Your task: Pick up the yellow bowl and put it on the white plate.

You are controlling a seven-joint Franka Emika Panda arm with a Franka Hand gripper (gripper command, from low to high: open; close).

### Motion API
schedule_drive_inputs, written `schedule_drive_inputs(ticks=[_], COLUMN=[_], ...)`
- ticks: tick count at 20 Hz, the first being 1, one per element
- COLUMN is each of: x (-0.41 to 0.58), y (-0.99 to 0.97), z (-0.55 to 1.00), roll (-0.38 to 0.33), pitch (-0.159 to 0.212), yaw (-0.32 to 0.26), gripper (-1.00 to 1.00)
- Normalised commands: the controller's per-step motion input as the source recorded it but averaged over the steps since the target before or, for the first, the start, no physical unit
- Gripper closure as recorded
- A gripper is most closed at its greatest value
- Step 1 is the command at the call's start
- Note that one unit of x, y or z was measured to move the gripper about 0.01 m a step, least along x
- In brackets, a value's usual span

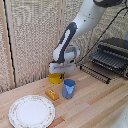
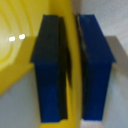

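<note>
The yellow vessel [image 1: 56, 78] is a small bright-yellow bowl at the back of the wooden table, just under my gripper [image 1: 59, 73]. In the wrist view the bowl's yellow wall [image 2: 71, 65] runs between my two blue fingers [image 2: 95, 70], which are closed onto it, one inside the bowl and one outside. The bowl's inside [image 2: 17, 45] fills one side of that view. The white plating [image 1: 32, 110] is a large plate with a reddish patterned rim at the front of the exterior view's left, apart from the bowl.
A blue cup [image 1: 68, 88] stands close to the bowl on the exterior view's right. A small orange-yellow block [image 1: 52, 94] lies between bowl and plate. A black toaster oven [image 1: 112, 56] and wire rack stand at the back right. A woven screen stands behind.
</note>
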Motion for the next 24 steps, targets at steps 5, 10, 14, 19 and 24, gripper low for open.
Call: schedule_drive_inputs(ticks=[5,10,14,19,24], x=[-0.004,0.0,0.002,0.002,-0.161], y=[-0.11,0.01,0.07,0.32,0.63], z=[0.64,0.64,0.7,0.69,0.58], roll=[0.062,0.045,0.047,0.023,0.0], pitch=[0.011,0.04,0.028,0.019,-0.001], yaw=[0.209,0.285,0.271,0.19,0.064], gripper=[1.0,1.0,1.0,1.0,1.0])
